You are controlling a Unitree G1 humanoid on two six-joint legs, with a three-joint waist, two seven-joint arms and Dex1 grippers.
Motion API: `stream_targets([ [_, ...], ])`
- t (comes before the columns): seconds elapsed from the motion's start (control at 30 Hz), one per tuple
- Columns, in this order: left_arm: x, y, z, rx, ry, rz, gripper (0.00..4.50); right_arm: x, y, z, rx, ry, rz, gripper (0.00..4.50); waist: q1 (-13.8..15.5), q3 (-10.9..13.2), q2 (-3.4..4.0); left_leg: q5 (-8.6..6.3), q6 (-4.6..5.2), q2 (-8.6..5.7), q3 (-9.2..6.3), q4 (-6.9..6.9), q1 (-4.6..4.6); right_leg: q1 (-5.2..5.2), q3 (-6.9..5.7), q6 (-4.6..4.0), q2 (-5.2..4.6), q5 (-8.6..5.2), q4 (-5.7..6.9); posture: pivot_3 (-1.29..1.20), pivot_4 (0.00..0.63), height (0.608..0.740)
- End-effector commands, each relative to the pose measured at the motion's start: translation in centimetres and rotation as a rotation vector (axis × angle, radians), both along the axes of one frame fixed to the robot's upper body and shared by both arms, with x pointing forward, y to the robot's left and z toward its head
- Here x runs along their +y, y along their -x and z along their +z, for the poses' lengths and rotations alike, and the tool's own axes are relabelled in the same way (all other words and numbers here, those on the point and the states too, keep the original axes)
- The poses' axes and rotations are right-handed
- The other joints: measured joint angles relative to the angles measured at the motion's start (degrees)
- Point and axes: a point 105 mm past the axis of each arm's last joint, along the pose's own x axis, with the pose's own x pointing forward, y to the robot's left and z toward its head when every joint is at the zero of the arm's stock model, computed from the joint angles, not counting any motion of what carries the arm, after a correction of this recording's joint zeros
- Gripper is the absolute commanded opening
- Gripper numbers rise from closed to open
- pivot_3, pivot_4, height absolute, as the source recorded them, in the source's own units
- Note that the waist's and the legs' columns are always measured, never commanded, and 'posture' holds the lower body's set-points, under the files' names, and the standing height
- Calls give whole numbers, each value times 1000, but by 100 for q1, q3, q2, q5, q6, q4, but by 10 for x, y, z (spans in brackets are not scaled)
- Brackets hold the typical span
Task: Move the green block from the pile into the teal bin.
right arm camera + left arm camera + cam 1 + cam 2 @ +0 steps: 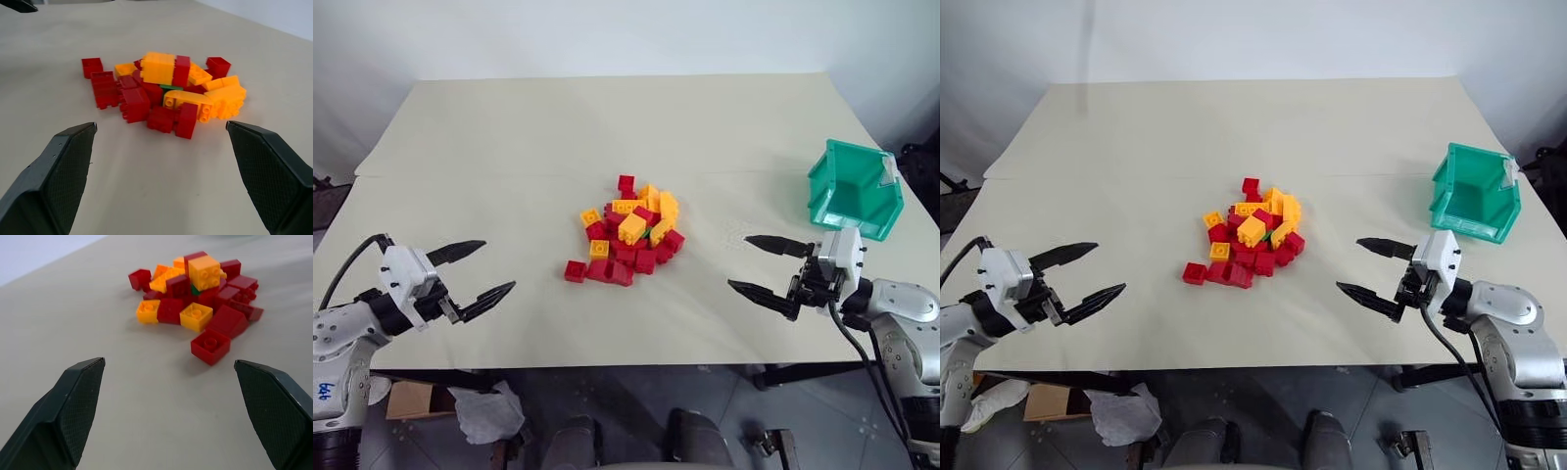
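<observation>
The pile (628,235) of red and yellow-orange bricks lies mid-table. The green block (170,87) is mostly buried in it, just a sliver showing under a yellow-orange brick; the left wrist view shows it too (195,290). At the table's right edge stands the teal bin (854,191), tilted, its opening facing up and toward me. My left gripper (499,264) hovers open to the left of the pile, aimed at it, with nothing between its fingers. My right gripper (737,261) is open and empty too, between the pile and the bin, pointing at the pile.
A cream cloth covers the table (607,127), with a fold line running across behind the pile. One red brick (575,271) sits apart at the pile's front left. Below the front edge lie a crumpled cloth (487,411) and a cardboard box (409,397).
</observation>
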Motion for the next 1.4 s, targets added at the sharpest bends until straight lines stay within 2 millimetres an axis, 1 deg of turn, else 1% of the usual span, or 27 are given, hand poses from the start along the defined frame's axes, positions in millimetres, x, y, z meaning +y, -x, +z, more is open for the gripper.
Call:
stream_targets([
  [0.03,-3,2,9,-40,29,6,4500,-4,1,9,-51,-6,-10,4443,-3,0,0,0,0,0,0,0,0,0,0,0,0,0,1,0,150,740],
  [0.1,-5,4,6,-16,55,5,4500,0,0,8,-41,-13,6,4443,-11,0,0,0,0,1,0,-1,0,-1,-2,0,1,0,1,0,150,740],
  [0.17,-6,9,5,-11,93,-10,4500,11,0,7,-27,-7,45,4443,-27,0,0,0,0,1,1,-1,1,-1,0,0,1,0,1,0,150,740],
  [0.27,0,18,-7,17,115,5,4500,38,0,8,16,-8,121,4443,-55,0,0,0,-1,4,4,0,4,-2,3,0,2,0,3,0,150,740],
  [0.3,6,21,-13,25,126,34,4500,48,-1,7,42,1,144,4060,-53,0,0,0,-1,6,8,-2,6,-7,6,-1,2,1,7,0,150,740],
  [0.37,19,27,-27,46,134,97,4500,68,-2,3,68,37,191,3498,-62,0,0,0,-2,6,13,-2,3,-16,9,-2,2,1,14,0,150,740],
  [0.4,24,32,-35,61,134,127,4500,78,-4,2,85,48,206,3148,-48,0,-1,0,-2,6,14,-1,2,-18,10,-2,2,1,15,0,150,740],
  [0.47,32,39,-44,78,138,168,4500,95,-8,1,101,60,221,2436,-37,-2,-5,-1,-3,7,14,-1,1,-20,10,-2,2,1,16,0,150,740],
  [0.53,34,46,-47,79,155,190,4500,115,-12,-3,116,85,248,1708,-30,-4,-10,-1,-2,6,14,0,-1,-20,10,-2,2,1,13,0,150,740],
  [0.67,28,50,-46,66,177,195,4500,137,-20,-10,142,127,265,262,29,-9,-20,-2,0,5,8,7,-6,-21,8,-3,-1,2,15,0,150,740],
  [0.7,24,50,-45,58,185,191,4500,144,-25,-13,141,149,254,21,24,-15,-30,-3,0,3,8,7,-8,-21,8,-3,-2,2,15,0,150,740],
  [0.73,17,49,-43,49,195,182,4500,152,-37,-14,128,167,211,21,0,-19,-36,-3,0,4,8,9,-8,-21,8,-3,-2,2,17,0,150,740],
  [0.8,3,45,-37,18,213,152,4500,167,-67,-5,105,148,95,21,-55,-21,-40,-3,0,5,11,11,-6,-23,8,-6,-1,3,23,0,150,740],
  [0.93,-9,38,-29,-16,222,131,4500,175,-97,6,71,122,2,21,-140,-22,-41,-1,-7,10,9,14,-4,-36,8,-12,-1,4,59,0,150,740],
  [1.1,-23,27,-22,-38,239,86,4500,181,-126,13,30,118,-89,21,-191,-23,-42,-5,-8,8,9,8,-3,-37,4,-12,-1,4,60,0,150,740],
  [1.2,-30,22,-18,-47,243,64,4500,183,-135,13,17,124,-118,21,-210,-23,-41,-5,-9,9,11,5,-2,-38,4,-12,0,4,61,0,150,740],
  [1.23,-32,21,-16,-51,245,59,4500,185,-134,9,16,142,-103,21,-215,-23,-41,-5,-9,9,11,5,-2,-38,4,-12,0,4,62,0,150,740],
  [1.37,-36,16,-14,-51,243,39,4500,195,-121,2,1,193,15,21,-221,-23,-41,-5,-9,9,11,4,-2,-38,4,-12,0,4,60,0,150,740],
  [1.4,-36,15,-13,-52,241,37,4500,198,-110,0,3,206,83,21,-221,-23,-41,-5,-9,9,11,4,-2,-38,4,-11,0,4,60,0,150,740],
])
